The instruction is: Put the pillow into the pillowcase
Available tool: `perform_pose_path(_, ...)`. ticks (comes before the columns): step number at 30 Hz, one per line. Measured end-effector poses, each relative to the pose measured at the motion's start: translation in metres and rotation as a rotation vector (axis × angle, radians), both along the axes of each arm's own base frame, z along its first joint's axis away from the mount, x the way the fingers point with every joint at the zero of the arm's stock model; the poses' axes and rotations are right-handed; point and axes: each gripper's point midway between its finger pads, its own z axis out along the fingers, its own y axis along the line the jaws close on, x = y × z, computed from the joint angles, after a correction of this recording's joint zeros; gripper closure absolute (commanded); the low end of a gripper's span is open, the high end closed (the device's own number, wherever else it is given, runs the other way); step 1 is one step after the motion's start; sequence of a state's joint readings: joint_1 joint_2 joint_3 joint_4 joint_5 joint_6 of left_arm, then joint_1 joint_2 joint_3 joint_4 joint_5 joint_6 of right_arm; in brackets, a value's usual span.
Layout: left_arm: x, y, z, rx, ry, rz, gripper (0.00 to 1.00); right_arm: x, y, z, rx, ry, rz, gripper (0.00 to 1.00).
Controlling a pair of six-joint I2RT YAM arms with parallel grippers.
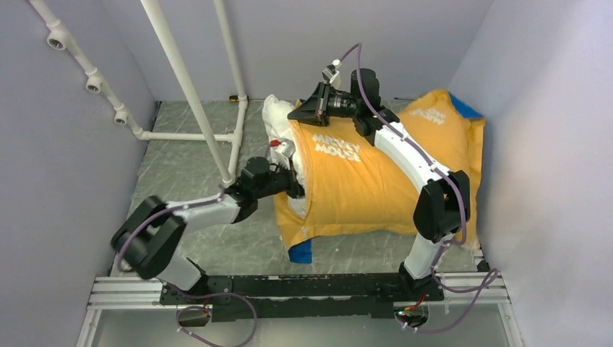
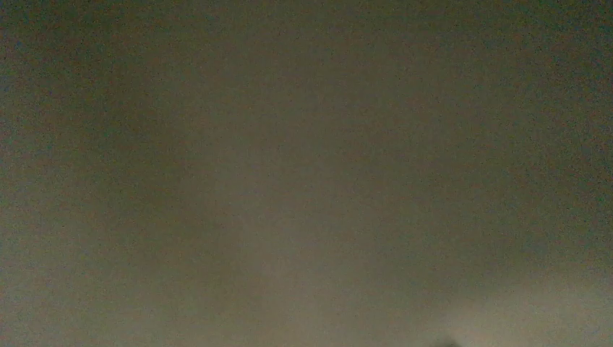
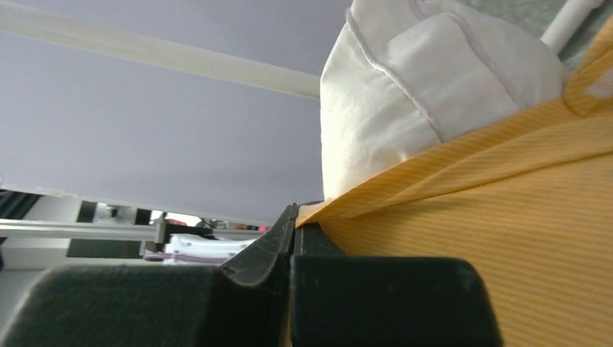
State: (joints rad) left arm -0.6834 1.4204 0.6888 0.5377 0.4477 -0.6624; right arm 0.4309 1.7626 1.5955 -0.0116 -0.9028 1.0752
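Most of the pillow (image 1: 278, 119) is inside the pillowcase (image 1: 383, 181), which lies yellow-orange side up across the far right of the grey surface (image 1: 209, 246). Only a white end bulges from the opening on the left. White lettering (image 1: 336, 144) runs across the case (a second patch of it sits near the far corner), and blue shows at the near-left corner and the far-right one.

The right gripper (image 1: 302, 113) reaches across the top of the case to the far side of the opening. Its wrist view shows the jaws closed on the yellow hem. The fabric edge runs in between the two black fingers (image 3: 383, 303), and the pillow's piped white seam swells out just above.

The left gripper (image 1: 295, 189) comes in low from the left, at the near side of the opening, with its tip buried where pillow and case meet. Its jaws are closed. Whether any fabric is caught in them cannot be told, since the tip is hidden from above and its own wrist view is a dim, featureless grey-brown.

A white pipe frame (image 1: 189, 94) stands to the left of the pillow.
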Motion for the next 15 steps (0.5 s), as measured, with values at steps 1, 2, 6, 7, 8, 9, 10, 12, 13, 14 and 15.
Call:
perform_pose_path(1, 0.003, -0.009, -0.003, -0.012, -0.032, -0.015, 1.0, -0.001, 0.001, 0.004, 0.011, 0.004, 0.0, 1.0)
perform_pose_path(2, 0.006, -0.018, -0.007, -0.023, -0.058, -0.026, 1.0, -0.003, 0.002, 0.007, 0.018, 0.013, 0.004, 1.0)
perform_pose_path(6, 0.028, -0.048, -0.02, -0.068, -0.176, -0.021, 1.0, -0.007, 0.007, 0.017, 0.036, 0.045, 0.011, 1.0)
perform_pose_path(7, 0.032, -0.052, -0.022, -0.078, -0.206, -0.011, 1.0, -0.007, 0.008, 0.019, 0.04, 0.054, 0.008, 1.0)
perform_pose_path(8, 0.036, -0.056, -0.022, -0.09, -0.237, 0.001, 1.0, -0.008, 0.009, 0.02, 0.044, 0.058, 0.007, 1.0)
perform_pose_path(9, 0.039, -0.06, -0.022, -0.098, -0.265, 0.015, 1.0, -0.008, 0.01, 0.022, 0.047, 0.063, 0.005, 1.0)
perform_pose_path(10, 0.041, -0.063, -0.021, -0.102, -0.281, 0.027, 1.0, -0.008, 0.012, 0.023, 0.05, 0.062, 0.002, 1.0)
perform_pose_path(12, 0.046, -0.068, -0.017, -0.105, -0.315, 0.056, 1.0, -0.009, 0.015, 0.023, 0.042, 0.059, -0.005, 0.87)
perform_pose_path(13, 0.048, -0.068, -0.017, -0.101, -0.322, 0.07, 1.0, -0.01, 0.017, 0.022, 0.035, 0.052, -0.005, 0.74)
perform_pose_path(14, 0.05, -0.067, -0.017, -0.094, -0.325, 0.086, 1.0, -0.011, 0.018, 0.022, 0.022, 0.045, -0.001, 0.61)
perform_pose_path(15, 0.052, -0.066, -0.02, -0.083, -0.318, 0.099, 1.0, -0.012, 0.02, 0.025, 0.009, 0.02, -0.001, 0.5)
